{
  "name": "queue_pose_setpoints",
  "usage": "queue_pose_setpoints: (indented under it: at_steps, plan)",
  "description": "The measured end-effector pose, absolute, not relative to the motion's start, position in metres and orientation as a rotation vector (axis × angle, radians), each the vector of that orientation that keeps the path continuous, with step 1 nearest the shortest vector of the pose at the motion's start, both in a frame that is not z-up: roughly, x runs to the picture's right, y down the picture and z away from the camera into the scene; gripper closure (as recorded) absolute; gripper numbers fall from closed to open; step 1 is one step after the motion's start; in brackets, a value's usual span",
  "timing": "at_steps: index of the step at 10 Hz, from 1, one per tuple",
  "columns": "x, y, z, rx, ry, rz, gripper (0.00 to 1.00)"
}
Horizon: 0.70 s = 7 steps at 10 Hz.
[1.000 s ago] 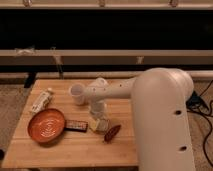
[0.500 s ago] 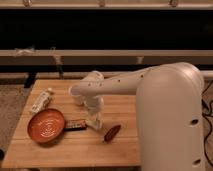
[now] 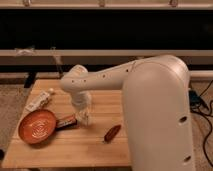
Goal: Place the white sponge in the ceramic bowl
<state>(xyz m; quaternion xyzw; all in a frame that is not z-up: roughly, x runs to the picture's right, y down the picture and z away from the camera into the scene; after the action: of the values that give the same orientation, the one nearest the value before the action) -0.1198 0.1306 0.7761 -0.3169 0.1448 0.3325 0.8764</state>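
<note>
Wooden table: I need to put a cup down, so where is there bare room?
Bare wood along the front edge, below the round orange-brown ceramic bowl and the reddish oblong item. Crowded on the left: bowl, dark flat bar, long white tube, and the hand above the table.

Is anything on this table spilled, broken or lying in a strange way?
Nothing stands out. The ceramic bowl sits upright, nothing inside it. The gripper is above the table, right of the bowl. The dark bar, white tube and reddish piece lie flat.
</note>
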Motion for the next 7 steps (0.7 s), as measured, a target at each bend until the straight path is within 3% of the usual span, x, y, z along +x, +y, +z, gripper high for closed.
queue_pose_setpoints:
  at_steps: [7]
  plan:
    - [-0.144, 0.095, 0.740, -0.534, 0.298, 0.726, 1.00]
